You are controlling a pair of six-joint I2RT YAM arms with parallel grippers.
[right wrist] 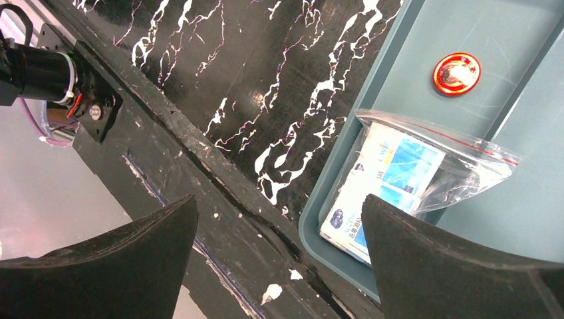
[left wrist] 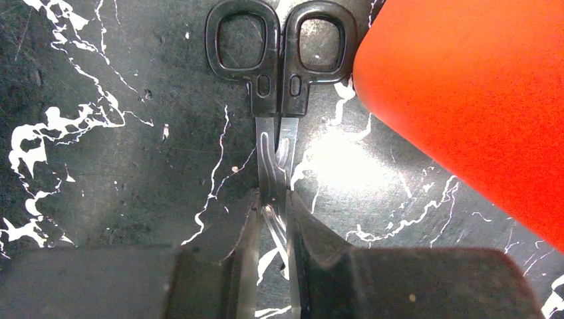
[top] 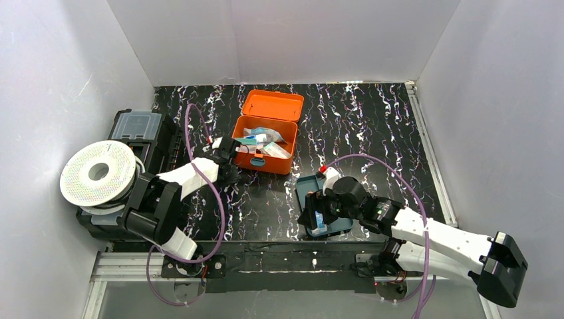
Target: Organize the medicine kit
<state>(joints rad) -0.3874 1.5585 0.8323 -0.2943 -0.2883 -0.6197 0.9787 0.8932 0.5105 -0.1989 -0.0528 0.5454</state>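
The orange medicine kit (top: 265, 143) stands open at the table's back middle, with tubes and packets inside; its orange wall fills the right of the left wrist view (left wrist: 465, 93). My left gripper (top: 229, 158) is just left of the kit, shut on the blades of black-handled scissors (left wrist: 276, 66) whose handles point away from the gripper. My right gripper (top: 312, 216) is open over the near-left corner of the dark teal tray (top: 302, 199). A clear bag of blue-and-white packets (right wrist: 399, 179) and a round red item (right wrist: 456, 73) lie in the tray (right wrist: 332, 193).
A black case with a clear lid (top: 136, 126) and a white filament spool (top: 98, 173) stand at the left. White walls enclose the table. The table's front metal rail (right wrist: 199, 179) runs under my right gripper.
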